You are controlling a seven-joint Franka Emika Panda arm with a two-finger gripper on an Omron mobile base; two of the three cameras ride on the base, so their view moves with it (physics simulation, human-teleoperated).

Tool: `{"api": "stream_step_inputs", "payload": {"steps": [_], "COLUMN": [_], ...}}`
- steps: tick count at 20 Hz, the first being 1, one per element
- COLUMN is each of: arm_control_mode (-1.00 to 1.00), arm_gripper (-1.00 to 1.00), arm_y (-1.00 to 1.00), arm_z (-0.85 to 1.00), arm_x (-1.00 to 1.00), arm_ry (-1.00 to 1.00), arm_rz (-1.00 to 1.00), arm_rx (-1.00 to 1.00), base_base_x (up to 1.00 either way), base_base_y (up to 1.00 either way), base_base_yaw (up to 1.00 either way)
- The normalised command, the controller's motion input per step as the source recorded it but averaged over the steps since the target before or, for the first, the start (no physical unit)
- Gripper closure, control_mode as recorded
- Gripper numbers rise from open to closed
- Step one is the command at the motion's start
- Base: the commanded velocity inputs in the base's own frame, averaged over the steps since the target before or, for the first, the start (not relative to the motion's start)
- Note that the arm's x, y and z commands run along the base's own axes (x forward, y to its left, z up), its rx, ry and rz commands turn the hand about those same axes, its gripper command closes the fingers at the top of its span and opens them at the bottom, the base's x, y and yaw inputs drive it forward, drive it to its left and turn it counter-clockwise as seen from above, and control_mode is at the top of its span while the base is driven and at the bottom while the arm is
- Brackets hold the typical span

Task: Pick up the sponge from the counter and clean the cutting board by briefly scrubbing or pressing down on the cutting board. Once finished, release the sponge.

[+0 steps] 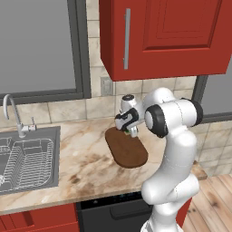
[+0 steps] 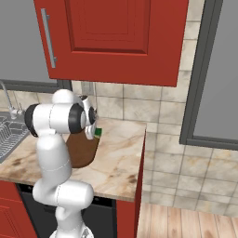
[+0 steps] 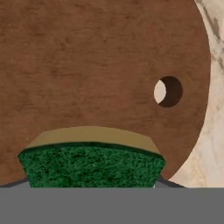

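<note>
My gripper (image 1: 129,130) is shut on the sponge (image 3: 92,164), a small block with a dark green face and a yellow layer. The sponge (image 1: 132,132) sits between the fingers, its green corner (image 2: 98,132) peeking out beside the hand. It hangs over the far end of the cutting board (image 1: 127,148), a dark brown oval lying on the counter (image 1: 86,165). In the hand view the cutting board (image 3: 87,65) looms close, with its round hanging hole (image 3: 168,92) at the right. Whether the sponge touches the wood, I cannot tell.
A steel sink (image 1: 27,158) with a wire rack and a faucet (image 1: 13,115) sits at the left. Red wall cabinets (image 1: 163,36) hang above the arm. The counter's right edge (image 2: 139,158) drops off to the wooden floor (image 2: 186,223).
</note>
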Motion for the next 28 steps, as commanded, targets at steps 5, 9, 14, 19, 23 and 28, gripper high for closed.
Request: {"api": "stream_step_inputs", "payload": {"steps": [5, 9, 14, 19, 23, 28], "arm_control_mode": [-1.00, -1.00, -1.00, -1.00, -1.00, -1.00], "arm_gripper": [1.00, 1.00, 1.00, 1.00, 1.00, 1.00], "arm_y": [0.11, 0.25, 0.35, 0.34, 0.32, 0.23], "arm_z": [0.00, 0.00, 0.00, -0.04, -0.09, -0.08], "arm_x": [0.24, 0.00, 0.00, -0.01, -0.12, -0.29], "arm_ry": [-0.04, -0.09, -0.06, -0.01, 0.00, 0.00], "arm_rz": [0.00, 0.00, 0.00, 0.00, 0.00, 0.00], "arm_rx": [0.00, 0.00, 0.00, 0.00, 0.00, 0.04], "base_base_x": [0.00, 0.00, 0.00, 0.00, 0.00, 0.00], "base_base_y": [0.00, 0.00, 0.00, 0.00, 0.00, 0.00], "base_base_yaw": [0.00, 0.00, 0.00, 0.00, 0.00, 0.00]}}
